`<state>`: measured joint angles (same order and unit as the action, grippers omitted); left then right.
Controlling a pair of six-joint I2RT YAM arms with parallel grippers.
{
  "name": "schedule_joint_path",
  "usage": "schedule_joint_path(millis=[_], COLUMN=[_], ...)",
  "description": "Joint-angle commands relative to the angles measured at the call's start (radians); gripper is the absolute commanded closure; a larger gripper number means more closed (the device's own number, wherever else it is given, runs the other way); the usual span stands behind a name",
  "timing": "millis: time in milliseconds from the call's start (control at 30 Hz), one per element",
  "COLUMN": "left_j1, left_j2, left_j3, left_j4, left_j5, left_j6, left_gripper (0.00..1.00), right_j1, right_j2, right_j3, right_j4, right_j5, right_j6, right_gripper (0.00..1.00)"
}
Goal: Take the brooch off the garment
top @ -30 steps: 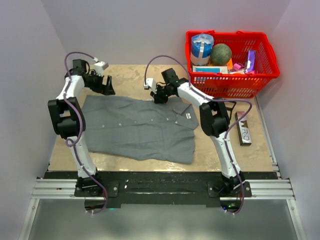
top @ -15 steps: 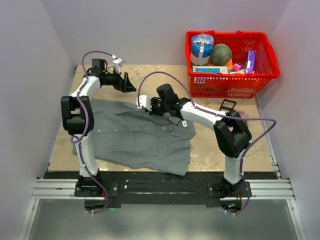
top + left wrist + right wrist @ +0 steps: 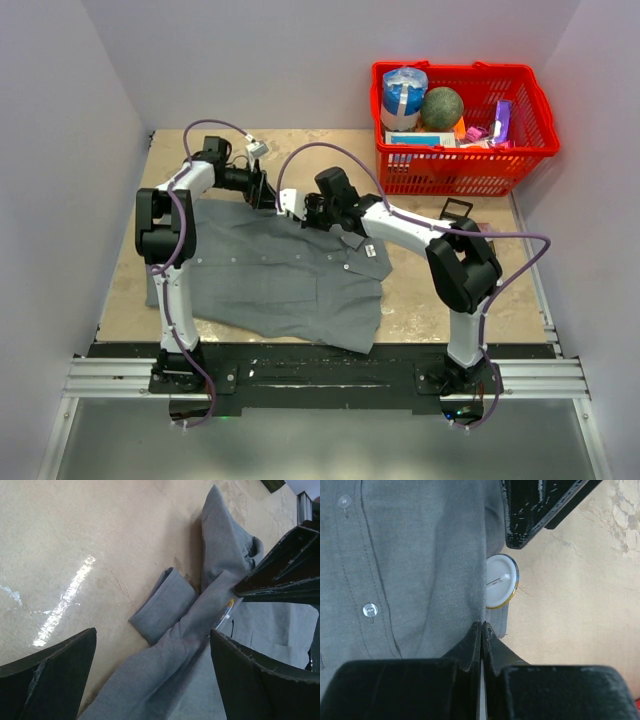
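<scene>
While the garment (image 3: 280, 270) lies spread over the bench (image 3: 430, 300), the top view shows both arms reaching to its far edge. The left fingers (image 3: 262, 188) come in from the left and the right fingers (image 3: 300, 207) sit just beside them. The brooch is too small to pick out here. A red basket (image 3: 470, 165) stands well apart at the far right.

From the left wrist, the left fingers (image 3: 152, 632) stand wide, with only a raised ridge of grey cloth between them. The brooch (image 3: 227, 611) shows edge-on as a thin gold sliver on that ridge. It lies ahead of the open fingers, just below the right arm's dark fingertips.

From the right wrist, the right fingers (image 3: 481, 630) are closed tight, seemingly pinching the garment's edge fold. The brooch (image 3: 500, 587) sits just beyond their tips with its white back and pin facing the camera, partly tucked behind the cloth edge. One left finger hangs just past it. The left arm looks free and well placed to take it. The disc has no long axis, so closing across its rim should serve.
</scene>
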<state>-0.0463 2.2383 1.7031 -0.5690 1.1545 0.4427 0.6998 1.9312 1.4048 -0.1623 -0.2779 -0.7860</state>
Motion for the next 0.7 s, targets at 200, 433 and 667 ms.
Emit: schedule_joint_path(millis=[200,433,667], left_j1=[-0.015,-0.026,-0.035], left_j2=[0.014,0.047,0.067], left_j3=[0.093,0.144,0.145], left_j4=[-0.224,-0.255,-0.224], left_j5=[0.05,0.059,0.031], left_j6=[0.266,0.268,0.268], left_gripper=[0.17,0.27,0.29], right_j1=[0.0,0.0,0.0], right_j2=[0.031,0.057,0.06], right_j3=[0.075,0.109,0.125], right_j4=[-0.017,-0.026,-0.029], right_j5=[0.0,-0.004,-0.014], right_j6=[-0.015,-0.018,-0.024], right_gripper=[1.0,1.0,1.0])
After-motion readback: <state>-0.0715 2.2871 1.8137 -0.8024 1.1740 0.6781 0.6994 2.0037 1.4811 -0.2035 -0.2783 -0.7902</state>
